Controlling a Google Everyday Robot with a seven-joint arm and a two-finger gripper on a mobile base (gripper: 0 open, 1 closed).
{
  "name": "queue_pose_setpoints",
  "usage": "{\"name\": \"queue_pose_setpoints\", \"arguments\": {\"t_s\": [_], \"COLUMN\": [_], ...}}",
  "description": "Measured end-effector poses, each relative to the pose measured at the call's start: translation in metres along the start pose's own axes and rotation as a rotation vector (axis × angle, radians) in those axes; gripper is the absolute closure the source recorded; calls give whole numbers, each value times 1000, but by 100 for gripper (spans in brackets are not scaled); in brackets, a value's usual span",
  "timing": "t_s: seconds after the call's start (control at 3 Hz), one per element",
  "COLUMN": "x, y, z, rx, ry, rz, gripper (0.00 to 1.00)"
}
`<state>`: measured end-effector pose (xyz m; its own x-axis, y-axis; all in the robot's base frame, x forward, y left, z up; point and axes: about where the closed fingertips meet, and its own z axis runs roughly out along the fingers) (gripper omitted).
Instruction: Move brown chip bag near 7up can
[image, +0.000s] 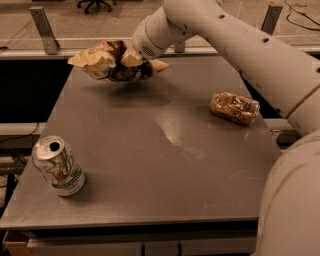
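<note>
On the grey table (150, 195), near the front-left corner: 7up can (57, 166), upright, white-silver with green markings, top opened to a dark hole; no telling whether anything is left inside. Toward the right edge: small golden-brown crinkled packet (234, 107), lying on its side, well apart from the can, contents hidden. Over the far-left part of the table: brown chip bag (105, 65), crumpled, dark brown in the middle with cream ends, raised off the surface, with its shadow on the tabletop just beneath; nothing visible of what it holds. Well apart from the 7up can, with most of the table's depth between the two. At the bag's upper right part: gripper (131, 58), jaws pinching the crumpled foil, fingertips partly buried in the folds. From the right foreground: white arm (240, 42), rising past the table's right edge, then sloping down and leftward across the far side to the wrist at the bag. Filling the lower right corner: a large rounded white arm segment (292, 200). Beyond the table: a rail with a metal post (42, 27) at the left and another at the far right.
</note>
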<state>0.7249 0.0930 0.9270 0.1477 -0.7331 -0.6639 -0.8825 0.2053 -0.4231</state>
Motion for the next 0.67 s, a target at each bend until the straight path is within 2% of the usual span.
{"name": "queue_pose_setpoints", "arguments": {"t_s": [0.33,0.67], "x": [2,1], "y": [26,57], "z": [-12,-18], "rx": [5,-6], "ry": [38,48], "rz": [-47,-91], "gripper": [100,100]}}
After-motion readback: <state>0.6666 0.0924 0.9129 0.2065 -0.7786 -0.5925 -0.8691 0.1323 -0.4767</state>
